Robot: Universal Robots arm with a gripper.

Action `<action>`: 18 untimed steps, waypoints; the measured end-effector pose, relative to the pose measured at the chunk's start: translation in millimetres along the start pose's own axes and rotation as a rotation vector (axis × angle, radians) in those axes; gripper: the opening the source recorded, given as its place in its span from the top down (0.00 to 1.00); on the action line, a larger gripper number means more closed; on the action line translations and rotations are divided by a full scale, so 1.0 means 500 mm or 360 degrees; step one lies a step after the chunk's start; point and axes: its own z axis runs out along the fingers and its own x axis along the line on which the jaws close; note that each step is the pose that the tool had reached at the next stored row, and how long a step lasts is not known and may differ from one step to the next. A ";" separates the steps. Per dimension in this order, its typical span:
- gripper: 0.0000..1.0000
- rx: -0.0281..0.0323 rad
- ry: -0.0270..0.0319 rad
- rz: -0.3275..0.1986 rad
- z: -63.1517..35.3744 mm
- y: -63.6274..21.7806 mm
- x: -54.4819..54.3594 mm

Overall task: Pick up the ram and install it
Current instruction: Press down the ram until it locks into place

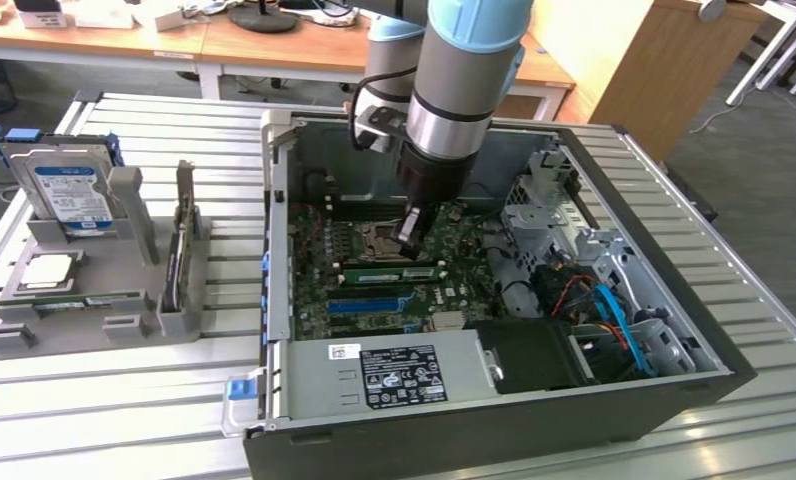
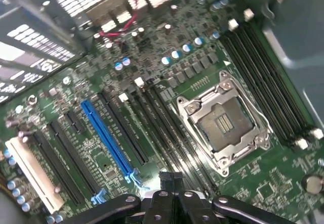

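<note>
Pincer (image 1: pixel 413 238) closed, apparently empty, above ram (image 1: pixel 391 270) seated in motherboard (image 2: pixel 202 82)

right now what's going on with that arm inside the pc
The robot arm is reaching down into the open computer case, its hand shut and low over the motherboard, close by the empty processor socket and the memory slots next to it. A green ram stick lies in a slot just below the hand. Off to the exterior view's left, a grey holder carries a hard drive and a processor chip.
</note>
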 end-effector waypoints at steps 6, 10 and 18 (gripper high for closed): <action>0.89 0.00027 -0.00005 0.0060 0.000 0.000 0.000; 0.89 0.00026 -0.00006 0.0060 0.000 0.000 0.000; 0.89 0.00095 -0.00018 0.0207 0.001 0.000 0.000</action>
